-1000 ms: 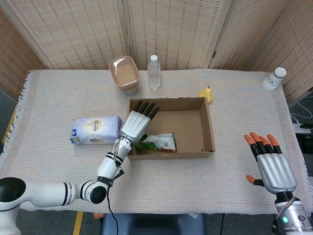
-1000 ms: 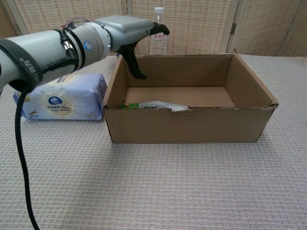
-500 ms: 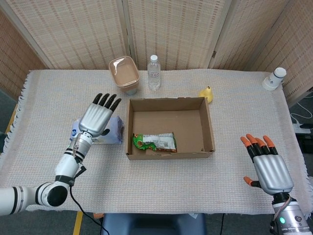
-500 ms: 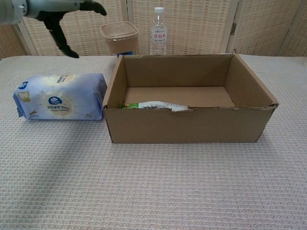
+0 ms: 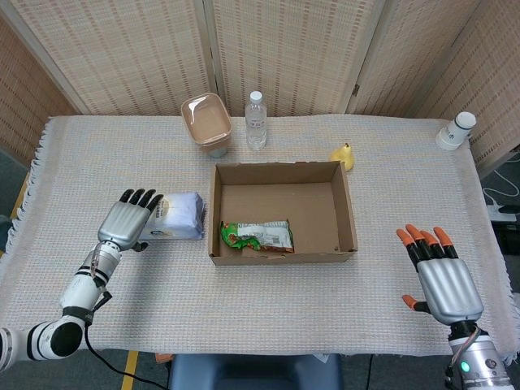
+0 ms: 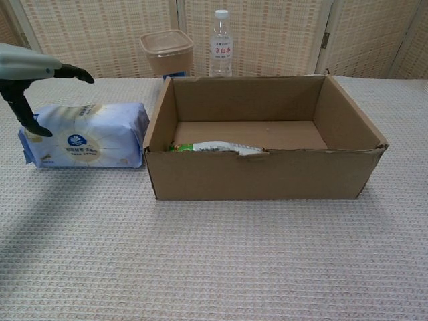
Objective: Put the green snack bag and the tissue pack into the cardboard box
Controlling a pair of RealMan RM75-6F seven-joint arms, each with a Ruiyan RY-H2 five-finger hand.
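The green snack bag (image 5: 258, 236) (image 6: 212, 147) lies inside the cardboard box (image 5: 345, 213) (image 6: 267, 177), at its front left. The pale blue tissue pack (image 5: 177, 215) (image 6: 90, 136) lies on the cloth just left of the box. My left hand (image 5: 126, 221) (image 6: 30, 73) hovers over the pack's left end, fingers spread and holding nothing. My right hand (image 5: 439, 276) is open, palm down, near the table's front right, far from the box.
A tan lidded tub (image 5: 206, 123) (image 6: 166, 51) and a water bottle (image 5: 256, 119) (image 6: 221, 43) stand behind the box. A small yellow object (image 5: 344, 155) sits at the box's back right corner. A white jar (image 5: 456, 130) stands far right.
My left hand has drawn back out of the box and swung left, coming down over the left end of the tissue pack. The right hand has barely shifted.
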